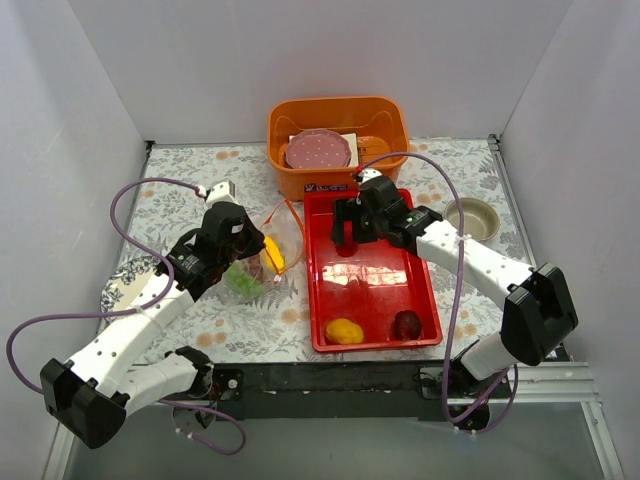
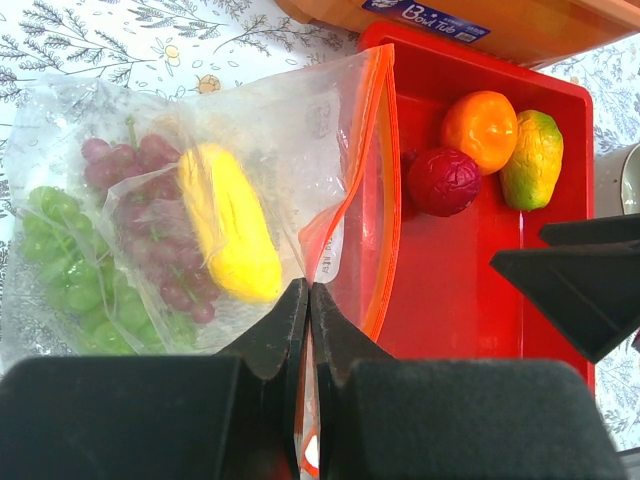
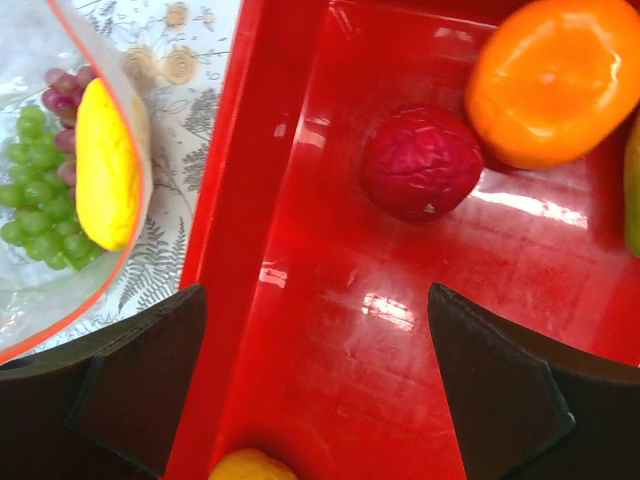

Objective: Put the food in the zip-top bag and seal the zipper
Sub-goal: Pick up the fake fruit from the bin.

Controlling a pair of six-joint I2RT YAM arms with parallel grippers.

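Observation:
The zip-top bag [image 2: 290,120] lies left of the red tray [image 2: 450,290], its mouth open toward the tray. Inside it are green grapes [image 2: 70,270], purple grapes [image 2: 150,210] and a yellow banana-like piece [image 2: 232,222]. My left gripper [image 2: 308,287] is shut on the bag's mouth edge by the orange-red zipper [image 2: 377,170]. My right gripper [image 3: 316,290] is open and empty above the tray floor. Ahead of it lie a dark-red piece [image 3: 420,162] and an orange [image 3: 555,80]. A green-yellow mango [image 2: 531,158] sits beside them. A yellow mango [image 1: 344,330] and another dark-red piece [image 1: 407,324] lie at the tray's near end.
An orange tub [image 1: 385,115] holding a pink plate [image 1: 318,151] stands behind the tray. A grey bowl [image 1: 471,218] sits right of the tray. A patterned plate [image 1: 122,285] lies at the left under my left arm. White walls close in three sides.

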